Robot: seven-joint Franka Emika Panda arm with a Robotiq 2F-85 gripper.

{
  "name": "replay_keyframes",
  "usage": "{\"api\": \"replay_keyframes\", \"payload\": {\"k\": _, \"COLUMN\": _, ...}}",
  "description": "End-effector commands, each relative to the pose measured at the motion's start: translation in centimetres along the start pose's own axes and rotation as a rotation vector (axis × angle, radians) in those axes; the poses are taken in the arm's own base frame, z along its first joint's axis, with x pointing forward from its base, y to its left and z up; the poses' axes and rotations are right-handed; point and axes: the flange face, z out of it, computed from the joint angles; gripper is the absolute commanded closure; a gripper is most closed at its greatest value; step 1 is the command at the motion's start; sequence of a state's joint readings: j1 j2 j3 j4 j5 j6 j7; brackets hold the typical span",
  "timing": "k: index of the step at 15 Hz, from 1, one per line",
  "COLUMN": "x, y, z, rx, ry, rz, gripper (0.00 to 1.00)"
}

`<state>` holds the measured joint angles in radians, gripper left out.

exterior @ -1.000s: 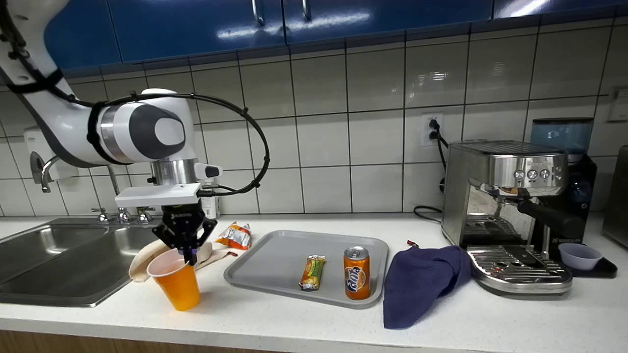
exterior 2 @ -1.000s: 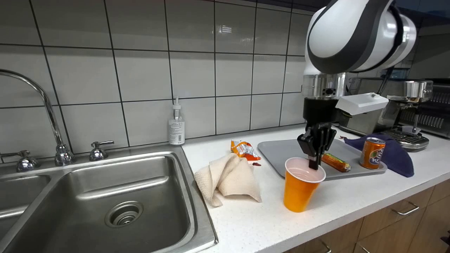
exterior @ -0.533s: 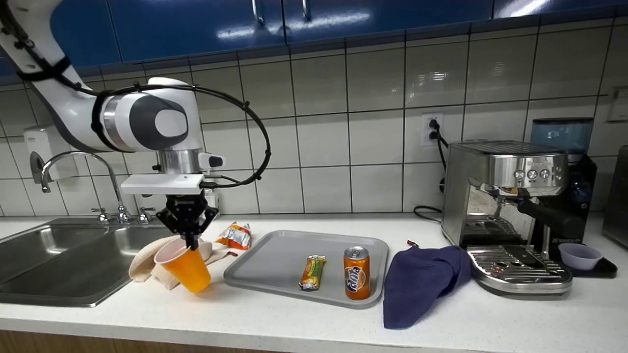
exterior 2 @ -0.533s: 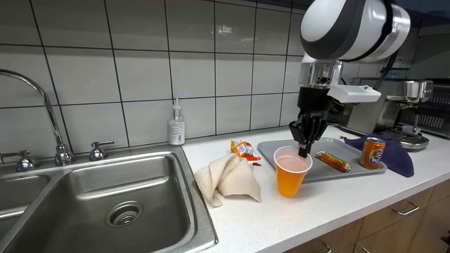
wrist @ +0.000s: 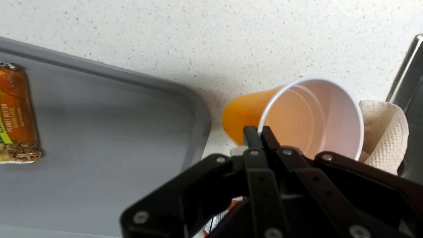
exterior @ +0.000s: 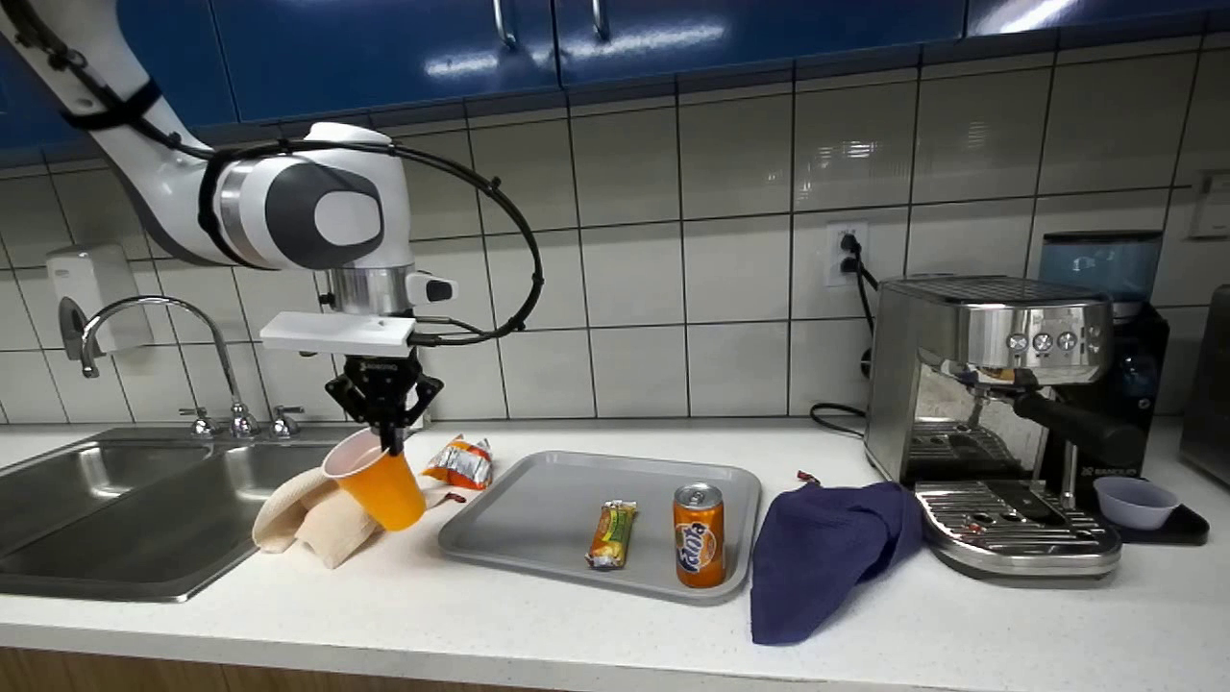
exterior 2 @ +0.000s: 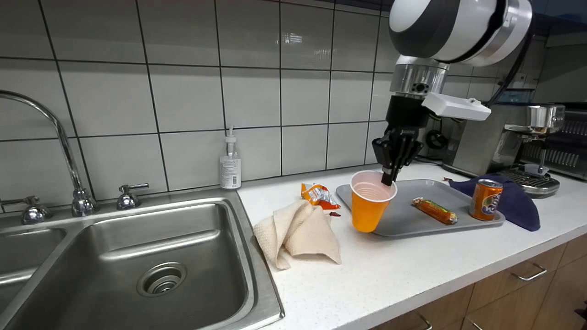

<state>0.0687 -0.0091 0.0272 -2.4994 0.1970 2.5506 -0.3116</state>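
In both exterior views an orange plastic cup [exterior: 389,495] with a white rim hangs tilted above the counter, its mouth leaning towards the sink side. My gripper [wrist: 260,131] is shut on the cup's rim, one finger inside the wall and one outside, as the wrist view shows. The inside of the cup [wrist: 307,115] looks pale, and no contents can be made out. Just beside it lies a grey tray [exterior 2: 426,188], bearing a wrapped granola bar [exterior 2: 434,211] and an upright orange Fanta can [exterior: 699,538].
A beige cloth [exterior 2: 302,233] lies between the cup and the steel sink [exterior 2: 263,275]. Behind it is a crumpled orange wrapper [exterior: 461,463]. A dark blue cloth [exterior: 831,562] and an espresso machine [exterior: 999,322] stand past the tray. A soap bottle [exterior 2: 230,167] is by the wall.
The gripper has risen with the cup and carried it back towards the wall and tray. The cup has left the counter and tilts more. The other things lie as before.
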Motion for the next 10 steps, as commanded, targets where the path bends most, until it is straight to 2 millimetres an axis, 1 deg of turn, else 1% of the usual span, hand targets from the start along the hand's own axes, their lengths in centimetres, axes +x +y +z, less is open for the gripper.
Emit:
{"api": "replay_keyframes", "payload": {"k": 1, "x": 0.5, "y": 1.9, "z": -1.4, "rx": 0.014, "ry": 0.027, "rz": 0.014, "gripper": 0.99}}
{"api": "replay_keyframes", "payload": {"k": 10, "x": 0.1, "y": 7.3, "z": -2.4, "rx": -0.007, "ry": 0.046, "rz": 0.105, "gripper": 0.99}}
